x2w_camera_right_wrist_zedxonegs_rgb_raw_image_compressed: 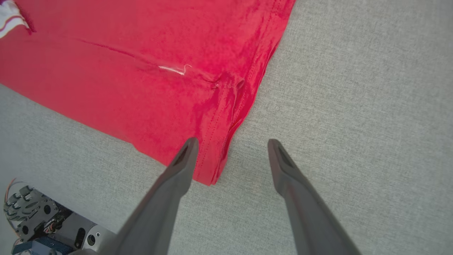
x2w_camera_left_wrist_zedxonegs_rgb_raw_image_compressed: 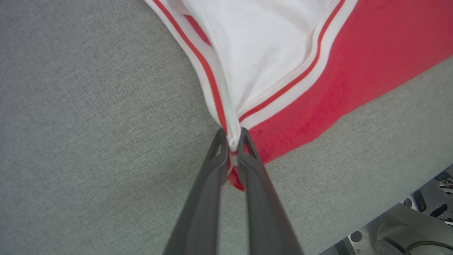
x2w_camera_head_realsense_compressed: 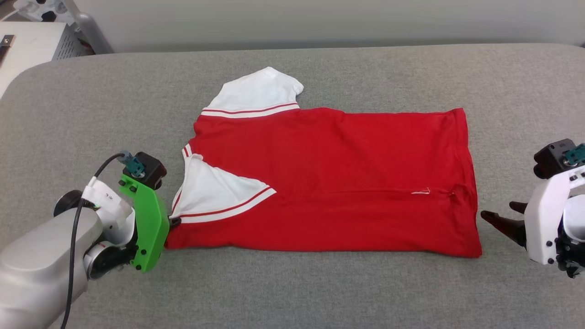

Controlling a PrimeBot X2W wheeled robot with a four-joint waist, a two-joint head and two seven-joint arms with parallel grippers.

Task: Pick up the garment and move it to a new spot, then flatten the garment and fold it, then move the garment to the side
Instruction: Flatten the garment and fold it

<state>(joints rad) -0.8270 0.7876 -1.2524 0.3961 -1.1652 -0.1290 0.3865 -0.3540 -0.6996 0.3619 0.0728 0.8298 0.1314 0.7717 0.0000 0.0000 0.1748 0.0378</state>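
Observation:
The red garment [x2w_camera_head_realsense_compressed: 338, 178] lies flat on the grey surface, plain red side up, so the print is hidden. One white sleeve [x2w_camera_head_realsense_compressed: 258, 93] sticks out at the far side and the other white sleeve [x2w_camera_head_realsense_compressed: 210, 192] is folded onto the body. My left gripper [x2w_camera_left_wrist_zedxonegs_rgb_raw_image_compressed: 231, 145] is shut on the garment's near left corner [x2w_camera_left_wrist_zedxonegs_rgb_raw_image_compressed: 247, 117], pinching the striped trim. My right gripper [x2w_camera_right_wrist_zedxonegs_rgb_raw_image_compressed: 231, 148] stands open just off the garment's near right corner [x2w_camera_right_wrist_zedxonegs_rgb_raw_image_compressed: 212, 170], one finger over the hem. In the head view the right gripper [x2w_camera_head_realsense_compressed: 500, 217] sits beside the red hem.
The grey padded surface [x2w_camera_head_realsense_compressed: 292, 288] spreads around the garment, with room in front and on both sides. A white cabinet [x2w_camera_head_realsense_compressed: 27, 45] stands beyond the far left corner. Robot base parts [x2w_camera_right_wrist_zedxonegs_rgb_raw_image_compressed: 39, 223] show below the surface edge.

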